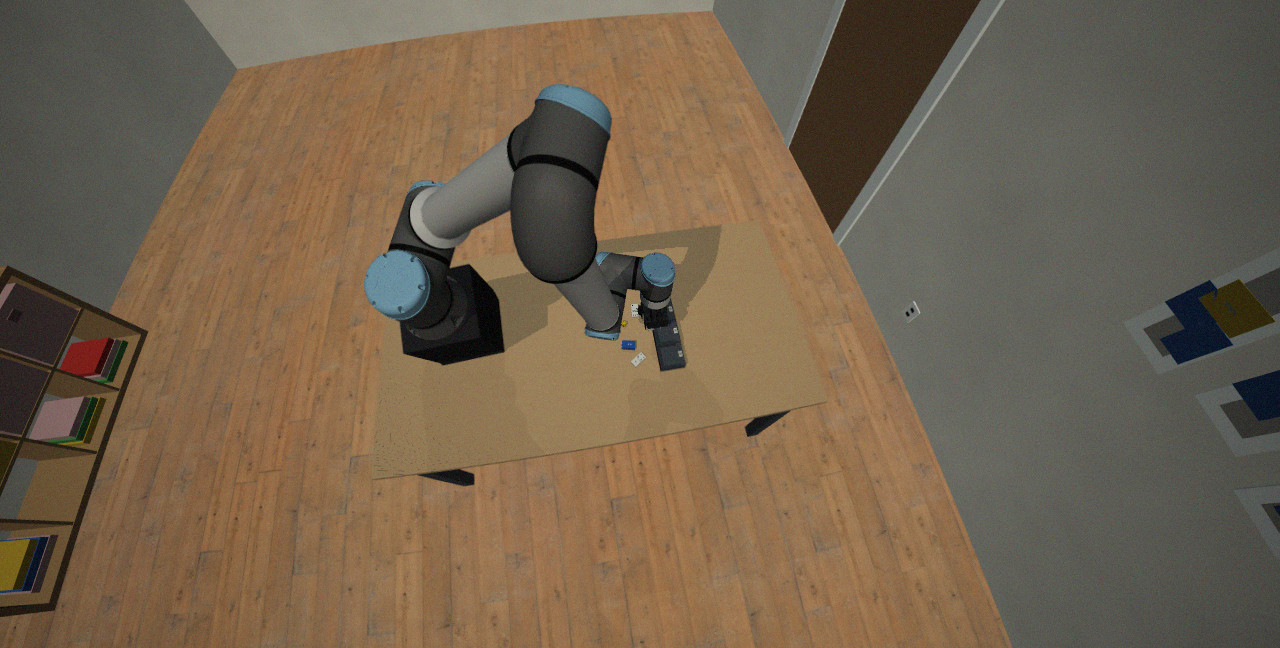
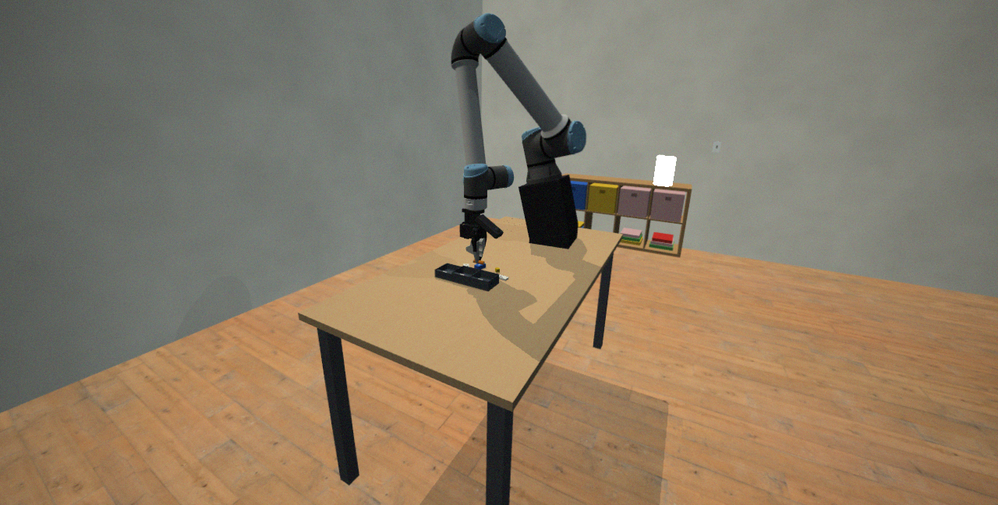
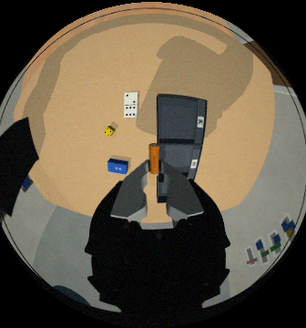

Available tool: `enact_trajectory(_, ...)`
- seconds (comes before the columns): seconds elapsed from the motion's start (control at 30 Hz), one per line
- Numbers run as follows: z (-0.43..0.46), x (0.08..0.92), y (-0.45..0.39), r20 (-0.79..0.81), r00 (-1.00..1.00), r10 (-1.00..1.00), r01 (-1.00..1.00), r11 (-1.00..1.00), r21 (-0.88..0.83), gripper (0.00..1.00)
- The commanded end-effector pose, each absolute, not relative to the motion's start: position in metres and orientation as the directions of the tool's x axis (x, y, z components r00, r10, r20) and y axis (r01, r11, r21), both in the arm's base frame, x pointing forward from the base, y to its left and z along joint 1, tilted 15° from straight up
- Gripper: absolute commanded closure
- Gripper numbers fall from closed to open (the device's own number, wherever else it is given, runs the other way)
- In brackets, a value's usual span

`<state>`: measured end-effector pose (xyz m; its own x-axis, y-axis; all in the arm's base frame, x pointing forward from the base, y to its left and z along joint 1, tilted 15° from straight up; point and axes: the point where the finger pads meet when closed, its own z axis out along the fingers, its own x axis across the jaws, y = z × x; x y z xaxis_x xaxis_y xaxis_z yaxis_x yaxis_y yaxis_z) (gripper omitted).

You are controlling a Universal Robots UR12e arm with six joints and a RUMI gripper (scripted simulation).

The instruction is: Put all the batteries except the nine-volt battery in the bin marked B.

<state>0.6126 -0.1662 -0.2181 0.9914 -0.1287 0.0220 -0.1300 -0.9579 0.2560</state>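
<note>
My gripper [image 3: 154,160] is shut on an orange cylindrical battery [image 3: 154,158] that sticks out past the fingertips. It hangs above the left edge of the row of dark bins [image 3: 179,137], over the nearer compartment; the bins' labels are too small to read. The row of bins also shows in the overhead view [image 1: 669,345] and in the side view [image 2: 465,275], with the gripper [image 2: 477,248] just above it. A blue block-shaped battery [image 3: 117,165] lies on the table left of the bins, and also shows in the overhead view [image 1: 629,344].
A yellow die [image 3: 108,131] and a white domino [image 3: 130,105] lie on the table left of the bins. Another white tile [image 1: 638,360] lies beside the bins in the overhead view. The arm's black base [image 1: 452,317] stands at the table's far left corner.
</note>
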Motion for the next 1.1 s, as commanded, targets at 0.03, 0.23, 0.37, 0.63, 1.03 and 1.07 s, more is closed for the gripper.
enact_trajectory(0.03, -0.211, 0.620, -0.193, 0.023, 0.991, -0.128, -0.130, -0.958, 0.256, 1.00)
enact_trajectory(0.23, -0.202, 0.628, -0.227, 0.023, 0.991, -0.128, -0.130, -0.958, 0.256, 1.00)
enact_trajectory(0.37, -0.196, 0.633, -0.249, 0.023, 0.991, -0.128, -0.130, -0.958, 0.256, 1.00)
enact_trajectory(0.63, -0.188, 0.641, -0.281, 0.023, 0.991, -0.128, -0.130, -0.958, 0.256, 1.00)
enact_trajectory(1.03, -0.188, 0.641, -0.281, 0.023, 0.991, -0.128, -0.130, -0.958, 0.256, 1.00)
enact_trajectory(1.07, -0.188, 0.641, -0.280, 0.023, 0.991, -0.128, -0.130, -0.958, 0.256, 1.00)
